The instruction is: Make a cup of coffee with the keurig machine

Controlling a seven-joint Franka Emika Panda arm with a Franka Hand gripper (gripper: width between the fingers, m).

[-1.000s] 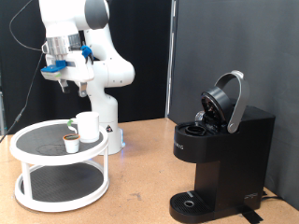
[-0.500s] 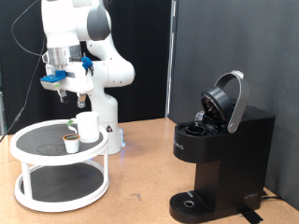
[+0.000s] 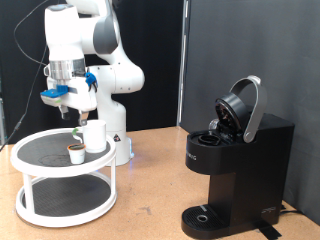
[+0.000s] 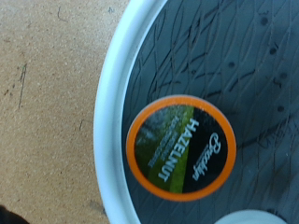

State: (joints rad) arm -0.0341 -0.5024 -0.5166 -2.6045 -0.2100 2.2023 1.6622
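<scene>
- The pod-fetching step is judged to be in hand: the end effector (image 3: 70, 112) is poised above the two-tier white stand (image 3: 30, 160) at the exterior view's left, directly over the pod (image 3: 75, 151), with nothing seen between its fingers.
- In the wrist view, the pod (image 4: 181, 147) is centred, its orange-rimmed lid marked "HAZELNUT", lying near the stand's white rim (image 4: 112, 112).
- The cup (image 3: 94, 136) stands just beside the pod on the upper tier.
- The keurig machine (image 3: 235, 165) stands on the desk (image 3: 150, 200) at the exterior view's right, lid raised, drip base bare.
- A descent squarely over the pod, clear of the cup, is judged necessary.
- The fingers are parted: they are absent from the wrist view but seen apart in the exterior view.
</scene>
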